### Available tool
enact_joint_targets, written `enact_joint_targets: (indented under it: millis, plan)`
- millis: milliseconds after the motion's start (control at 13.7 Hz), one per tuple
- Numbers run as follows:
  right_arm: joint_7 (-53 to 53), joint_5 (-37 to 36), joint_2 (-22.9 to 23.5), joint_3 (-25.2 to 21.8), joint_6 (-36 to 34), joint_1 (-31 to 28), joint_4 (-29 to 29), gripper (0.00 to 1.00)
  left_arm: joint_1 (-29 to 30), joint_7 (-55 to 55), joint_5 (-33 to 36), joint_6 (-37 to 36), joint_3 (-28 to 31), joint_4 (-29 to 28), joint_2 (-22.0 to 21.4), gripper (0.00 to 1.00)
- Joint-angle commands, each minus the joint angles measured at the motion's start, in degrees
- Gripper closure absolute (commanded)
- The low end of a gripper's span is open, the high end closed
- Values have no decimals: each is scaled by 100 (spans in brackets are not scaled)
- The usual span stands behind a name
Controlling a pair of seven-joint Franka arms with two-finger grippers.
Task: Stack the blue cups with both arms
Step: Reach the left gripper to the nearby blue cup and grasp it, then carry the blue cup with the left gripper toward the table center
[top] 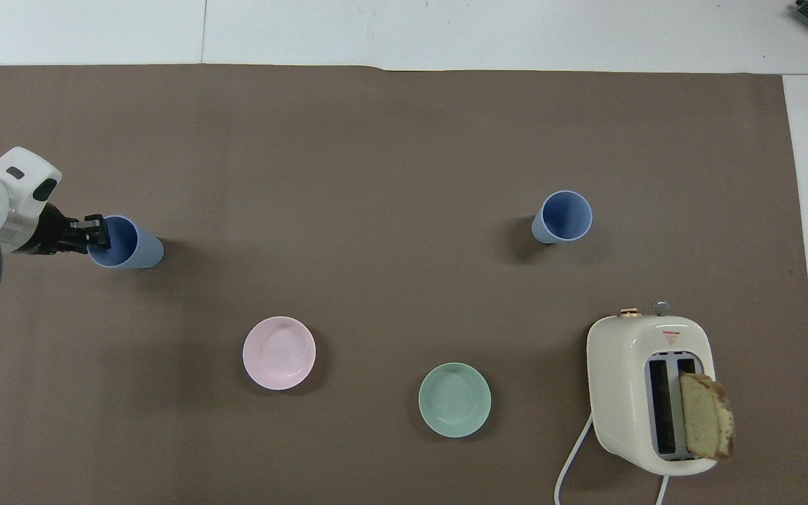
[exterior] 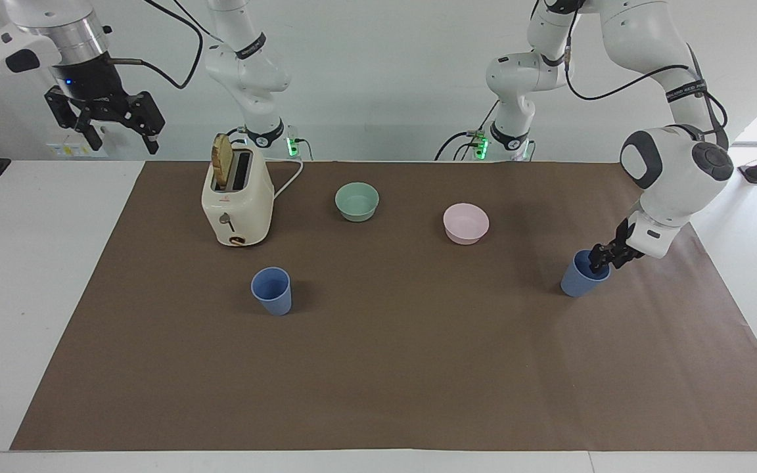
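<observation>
Two blue cups stand upright on the brown mat. One cup [exterior: 579, 281] is at the left arm's end of the table; it also shows in the overhead view [top: 134, 245]. My left gripper [exterior: 600, 263] is low at this cup's rim, on the side toward the mat's edge, and shows in the overhead view [top: 97, 235] too. The other cup [exterior: 271, 290] stands toward the right arm's end, farther from the robots than the toaster, also in the overhead view [top: 564, 216]. My right gripper [exterior: 106, 125] is open and empty, raised high over the white table off the mat, waiting.
A cream toaster [exterior: 237, 203] with a bread slice sticking up stands near the right arm's base, its cord trailing toward the robots. A pale green bowl [exterior: 357, 201] and a pink bowl [exterior: 466, 223] sit between the cups and the robots.
</observation>
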Motion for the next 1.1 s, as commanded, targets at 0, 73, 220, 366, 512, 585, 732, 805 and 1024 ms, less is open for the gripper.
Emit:
enact_joint_targets:
  millis: [0, 73, 220, 366, 512, 585, 732, 805, 1024]
  plan:
    - [62, 87, -130, 13, 78, -40, -165, 0, -35, 1, -153, -109, 45, 65, -59, 100]
    - [62, 87, -130, 13, 78, -40, -165, 0, -35, 1, -205, -214, 45, 153, -77, 100]
    - [62, 87, -130, 13, 78, -40, -165, 0, -53, 1, -398, -530, 45, 443, -103, 100]
    - [62, 87, -130, 4, 78, -40, -165, 0, -62, -77, -512, -942, -7, 715, -173, 100]
    - [62, 87, -130, 13, 78, -40, -165, 0, -166, -357, -758, -1251, -147, 857, -418, 100]
    - [62, 87, -121, 13, 78, -40, -165, 0, -254, -707, -785, -1287, -261, 857, -515, 100]
    - [62, 87, -130, 13, 78, -40, -165, 0, -692, -1445, -777, -1296, -420, 857, -534, 100]
    - [62, 87, -130, 13, 78, -40, -165, 0, -964, -1779, -768, -1209, -421, 857, -525, 100]
    - [70, 87, -130, 4, 78, -40, -165, 0, -1615, -2440, -768, -902, -421, 857, -508, 100]
